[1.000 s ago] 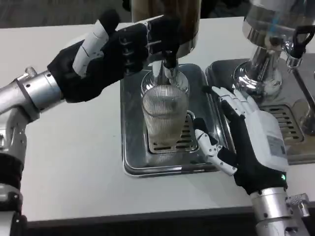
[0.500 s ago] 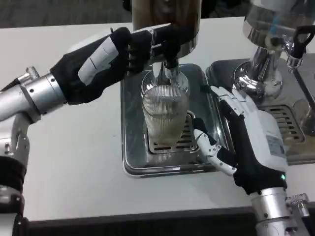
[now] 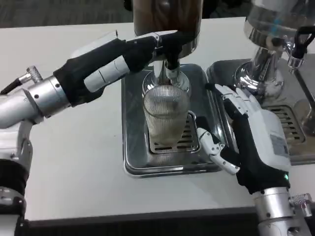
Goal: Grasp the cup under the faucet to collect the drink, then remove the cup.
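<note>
Head view: left robot hand (image 3: 129,58) hides the faucet (image 3: 171,66), grip unclear; right robot hand (image 3: 246,132) spread beside cup (image 3: 166,118).

The cup (image 3: 166,115) stands on the grille of the drip tray (image 3: 133,147), directly below the faucet (image 3: 171,66) of the dispenser (image 3: 167,19) at the rear. The drip tray rests on the worktop (image 3: 74,162), near centre. The left robot hand (image 3: 123,59) reaches in from the left, behind and above the cup, its fingertips at the faucet. The right robot hand (image 3: 251,137) lies just right of the tray's right rim, apart from the cup. A 2nd dispenser (image 3: 273,44) stands further right on its own tray (image 3: 295,147).
</note>
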Controlling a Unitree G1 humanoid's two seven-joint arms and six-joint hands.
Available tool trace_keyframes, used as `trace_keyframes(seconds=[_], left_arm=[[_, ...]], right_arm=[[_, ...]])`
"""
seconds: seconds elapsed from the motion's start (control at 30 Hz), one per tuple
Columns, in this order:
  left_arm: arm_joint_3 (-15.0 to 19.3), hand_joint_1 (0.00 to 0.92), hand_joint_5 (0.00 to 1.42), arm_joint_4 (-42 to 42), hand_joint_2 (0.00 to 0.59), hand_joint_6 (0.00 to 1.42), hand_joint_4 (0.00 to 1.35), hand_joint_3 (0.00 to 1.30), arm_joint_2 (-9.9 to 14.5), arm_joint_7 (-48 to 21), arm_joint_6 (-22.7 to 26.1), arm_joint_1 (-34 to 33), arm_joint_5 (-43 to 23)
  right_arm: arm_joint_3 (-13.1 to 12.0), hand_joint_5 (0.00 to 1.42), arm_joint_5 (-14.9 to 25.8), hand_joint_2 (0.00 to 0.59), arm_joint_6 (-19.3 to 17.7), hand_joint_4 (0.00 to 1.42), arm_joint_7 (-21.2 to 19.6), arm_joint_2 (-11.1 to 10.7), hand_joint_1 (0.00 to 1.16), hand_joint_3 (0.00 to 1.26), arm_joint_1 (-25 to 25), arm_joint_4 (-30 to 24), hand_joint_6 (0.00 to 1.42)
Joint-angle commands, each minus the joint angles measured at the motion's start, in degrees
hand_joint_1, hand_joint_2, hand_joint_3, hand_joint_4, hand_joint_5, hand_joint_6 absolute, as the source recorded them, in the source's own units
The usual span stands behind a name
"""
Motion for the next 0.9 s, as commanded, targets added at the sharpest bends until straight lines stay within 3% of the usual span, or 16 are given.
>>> trace_keyframes(seconds=[0.03, 0.9], left_arm=[[-2.53, 0.000, 0.10, 0.70, 0.079, 0.05, 0.04, 0.15, 0.35, -0.14, -3.41, 1.47, 3.63], [-6.73, 0.000, 0.11, 0.34, 0.079, 0.07, 0.05, 0.16, 1.70, 5.28, -11.72, 2.93, 6.78]], right_arm=[[-0.66, 0.11, 0.99, 0.437, -0.07, 0.17, 0.53, -0.58, 0.35, 0.22, 0.56, -1.03, 0.05], [-2.96, 0.10, 5.11, 0.428, 1.03, 0.14, 4.83, -1.41, 0.34, 0.20, 1.83, -3.20, 0.05]])
